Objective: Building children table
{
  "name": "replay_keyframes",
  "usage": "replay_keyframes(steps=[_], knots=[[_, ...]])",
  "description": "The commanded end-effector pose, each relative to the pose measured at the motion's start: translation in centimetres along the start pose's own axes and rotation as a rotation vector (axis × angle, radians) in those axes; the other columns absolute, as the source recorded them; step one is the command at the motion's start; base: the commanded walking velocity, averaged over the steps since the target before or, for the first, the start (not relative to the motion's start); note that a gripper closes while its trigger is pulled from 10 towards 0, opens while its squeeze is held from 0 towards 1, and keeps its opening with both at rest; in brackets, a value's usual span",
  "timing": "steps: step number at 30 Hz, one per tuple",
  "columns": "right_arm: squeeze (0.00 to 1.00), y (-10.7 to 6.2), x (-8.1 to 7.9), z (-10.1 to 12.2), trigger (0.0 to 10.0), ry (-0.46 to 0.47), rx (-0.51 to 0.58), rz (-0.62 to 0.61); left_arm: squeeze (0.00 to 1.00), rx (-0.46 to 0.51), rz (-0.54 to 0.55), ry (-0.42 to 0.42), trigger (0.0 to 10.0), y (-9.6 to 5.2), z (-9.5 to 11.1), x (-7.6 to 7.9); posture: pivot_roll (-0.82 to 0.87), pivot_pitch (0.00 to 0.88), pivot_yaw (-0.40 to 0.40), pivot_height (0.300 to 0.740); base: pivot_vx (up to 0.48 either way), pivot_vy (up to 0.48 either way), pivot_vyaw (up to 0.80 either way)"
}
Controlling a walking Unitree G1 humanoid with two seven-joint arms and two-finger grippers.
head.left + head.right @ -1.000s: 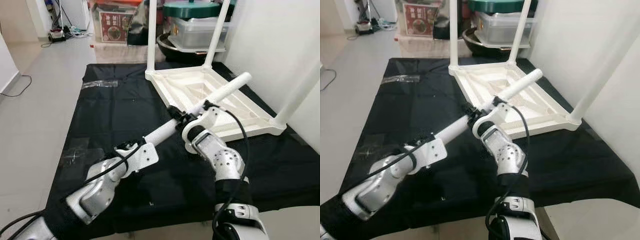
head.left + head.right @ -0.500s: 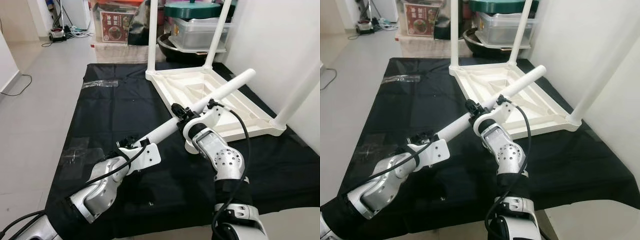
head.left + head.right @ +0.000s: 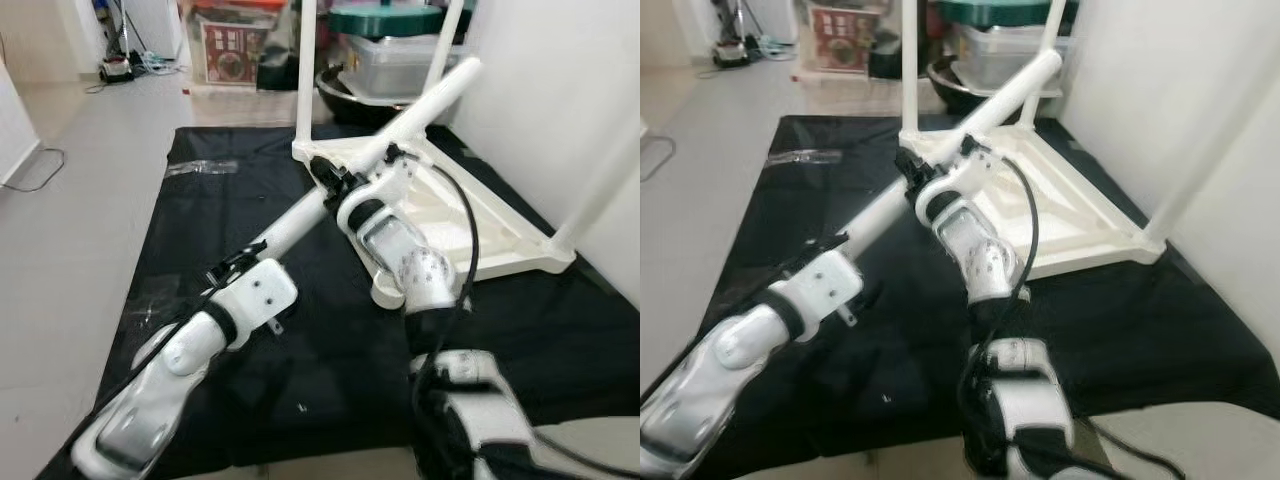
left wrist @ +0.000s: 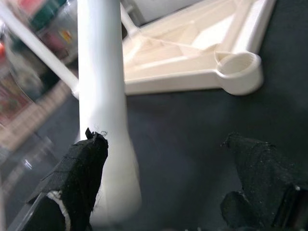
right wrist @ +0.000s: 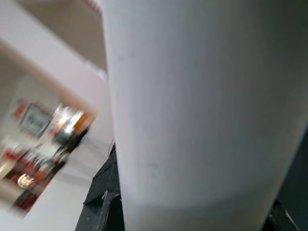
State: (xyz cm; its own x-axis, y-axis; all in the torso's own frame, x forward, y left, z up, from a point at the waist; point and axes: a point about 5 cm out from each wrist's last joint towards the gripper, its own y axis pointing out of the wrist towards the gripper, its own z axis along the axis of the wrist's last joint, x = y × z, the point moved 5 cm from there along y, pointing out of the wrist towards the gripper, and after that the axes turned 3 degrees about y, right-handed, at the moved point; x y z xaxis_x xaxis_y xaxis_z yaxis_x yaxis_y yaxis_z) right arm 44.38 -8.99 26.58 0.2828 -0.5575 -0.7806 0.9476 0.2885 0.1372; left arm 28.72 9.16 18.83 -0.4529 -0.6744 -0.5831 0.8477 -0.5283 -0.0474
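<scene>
A white table leg (image 3: 400, 110) slants up over the black cloth, its upper end pointing toward the back. My right gripper (image 3: 335, 182) is shut on its middle; in the right wrist view the leg (image 5: 202, 106) sits right in front of the lens. My left gripper (image 3: 232, 268) is at the leg's lower end and stands open; one finger (image 4: 82, 178) rests beside the leg (image 4: 103, 115), the other (image 4: 260, 178) is well apart. The white tabletop (image 3: 470, 215) lies upside down with three upright legs. An empty round socket (image 4: 239, 65) shows at its near corner.
A black cloth (image 3: 200, 210) covers a table under the white parts. Storage bins and boxes (image 3: 390, 60) stand at the back, a white wall (image 3: 560, 80) on the right. A strip of clear tape lies on the cloth's far left. Grey floor with a cable (image 3: 40, 165) lies to the left.
The leg has swung up steeper and shifted left and away, carried by my right gripper. My left arm has risen with its lower end.
</scene>
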Motion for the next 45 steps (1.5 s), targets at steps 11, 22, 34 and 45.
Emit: replay_keyframes(steps=[11,22,34,45], knots=[[0.00,-0.2,-3.4,8.5,0.0,-0.304,0.216,0.224,0.00,-0.031,0.025,-0.115,10.0,-2.5,-1.3,-0.1,0.13,0.000,-0.120,0.740,0.000,0.000,0.00],[0.00,-0.5,-5.1,7.2,0.0,-0.580,0.078,0.411,0.00,-0.067,0.019,-0.157,10.0,-3.0,-2.4,0.6,0.11,0.000,-0.120,0.740,0.000,0.000,0.00],[0.00,-0.3,-4.7,6.5,0.0,-0.606,0.035,0.453,0.00,-0.081,0.008,-0.172,10.0,-3.6,-3.0,0.8,0.11,0.000,-0.119,0.740,0.000,0.000,0.00],[0.00,0.0,-3.4,6.4,0.0,-0.646,0.002,0.388,0.00,-0.081,0.003,-0.199,10.0,-3.6,-3.1,1.1,0.10,0.000,-0.121,0.740,0.000,0.000,0.00]])
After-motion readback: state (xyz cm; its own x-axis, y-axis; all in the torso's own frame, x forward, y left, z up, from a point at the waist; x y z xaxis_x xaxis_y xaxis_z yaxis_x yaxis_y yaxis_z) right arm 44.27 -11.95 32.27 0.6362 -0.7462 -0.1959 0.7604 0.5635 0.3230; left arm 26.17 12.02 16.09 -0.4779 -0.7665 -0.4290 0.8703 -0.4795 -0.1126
